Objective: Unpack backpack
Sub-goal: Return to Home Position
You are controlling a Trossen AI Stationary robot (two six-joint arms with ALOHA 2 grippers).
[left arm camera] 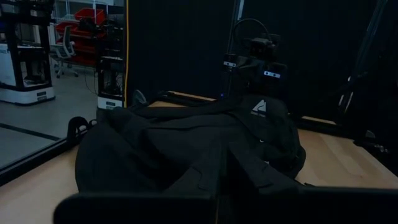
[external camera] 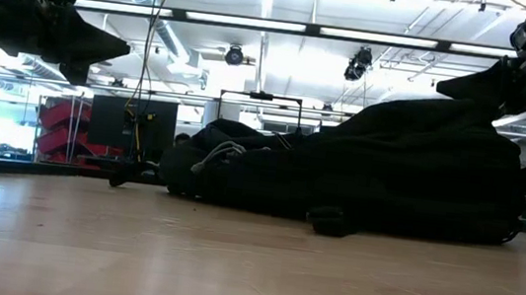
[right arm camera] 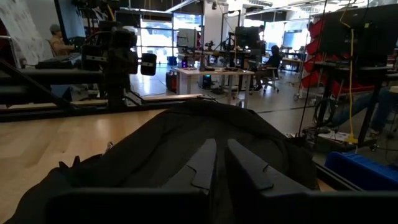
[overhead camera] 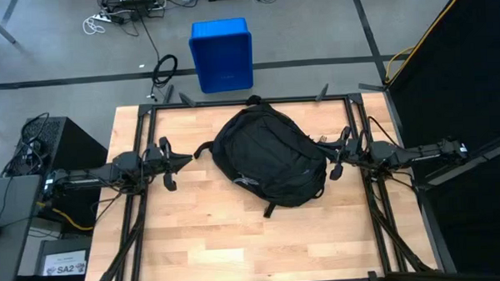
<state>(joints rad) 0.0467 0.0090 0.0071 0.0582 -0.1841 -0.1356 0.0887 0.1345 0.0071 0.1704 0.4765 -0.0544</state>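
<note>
The black backpack (overhead camera: 271, 156) lies flat on the middle of the wooden table, its top loop (overhead camera: 253, 100) toward the far edge and a strap end (overhead camera: 202, 149) reaching left. My left gripper (overhead camera: 191, 158) hovers level just left of it, shut and empty, fingers (left arm camera: 217, 186) pointing at the pack. My right gripper (overhead camera: 328, 157) hovers level at the pack's right side, shut and empty, fingers (right arm camera: 211, 165) over the pack's fabric (right arm camera: 186, 143). In the low view both grippers (external camera: 106, 47) (external camera: 449, 87) stay above the backpack (external camera: 370, 170).
A blue bin (overhead camera: 222, 54) stands on the floor beyond the far edge. Black frame rails (overhead camera: 140, 203) (overhead camera: 382, 211) run along both table sides. Bare wood (overhead camera: 253, 240) lies on the near side of the pack. People (right arm camera: 59, 40) sit in the room beyond.
</note>
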